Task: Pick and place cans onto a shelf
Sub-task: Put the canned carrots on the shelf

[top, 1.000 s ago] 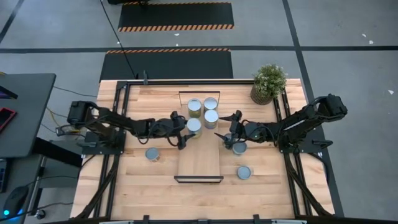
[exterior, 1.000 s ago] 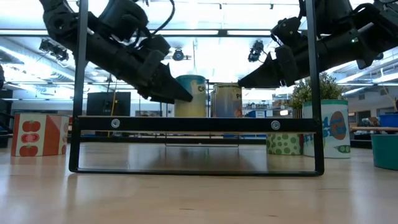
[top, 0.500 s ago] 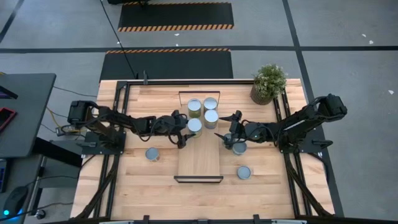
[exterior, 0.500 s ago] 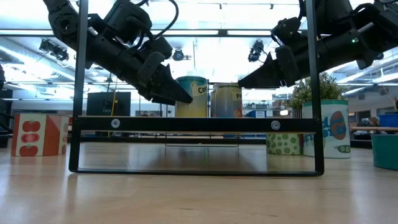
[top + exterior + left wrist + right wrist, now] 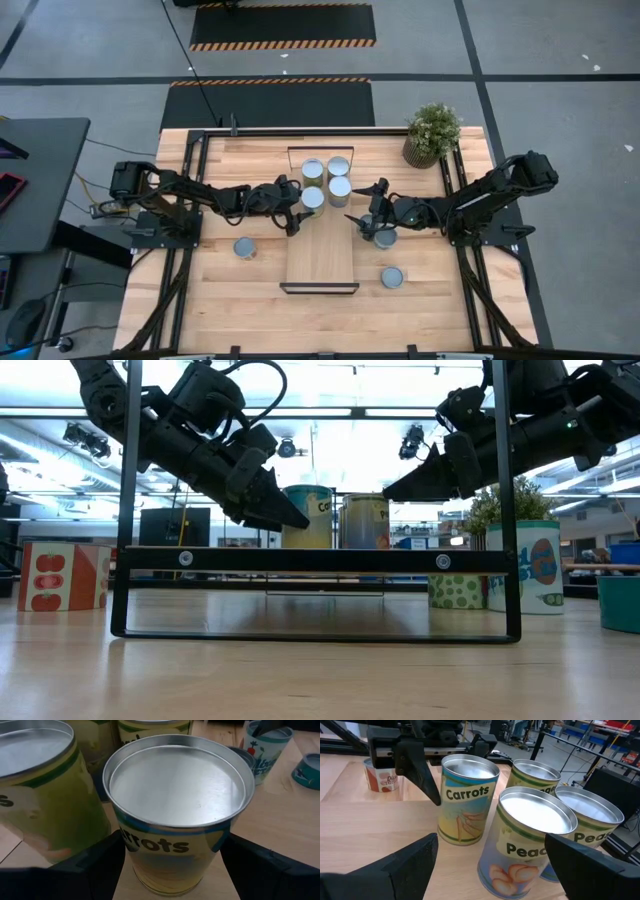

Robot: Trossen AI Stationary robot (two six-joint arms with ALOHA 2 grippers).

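The light-wood shelf (image 5: pixel 322 255) lies down the table's middle. Three cans stand at its far end (image 5: pixel 313 170) (image 5: pixel 340 165) (image 5: pixel 340 187); two read "Peas" in the right wrist view (image 5: pixel 532 845). My left gripper (image 5: pixel 298 208) is shut on a fourth, yellow "Carrots" can (image 5: pixel 175 810) (image 5: pixel 312 199), at the shelf's left side. My right gripper (image 5: pixel 358 222) is open and empty, just right of the shelf, above a loose can (image 5: pixel 385 238). My left gripper has the Carrots can between its two fingers, one on each side of the can's wall (image 5: pixel 125 845) below the rim. The fingers (image 5: pixel 422 772) slant down from the table's left. The can is upright, its base (image 5: pixel 462 841) on or just above the shelf board.
Loose cans stand on the tabletop left (image 5: pixel 245 248) and right (image 5: pixel 392 277) of the shelf. A potted plant (image 5: pixel 432 133) stands at the far right corner. The shelf's near half (image 5: pixel 320 268) is bare wood. Its dark end frame (image 5: pixel 315 559) crosses the low view.
My left gripper has crept a little toward the table's far edge with the Carrots can, which stays upright beside the other cans. Its wrist has risen slightly.
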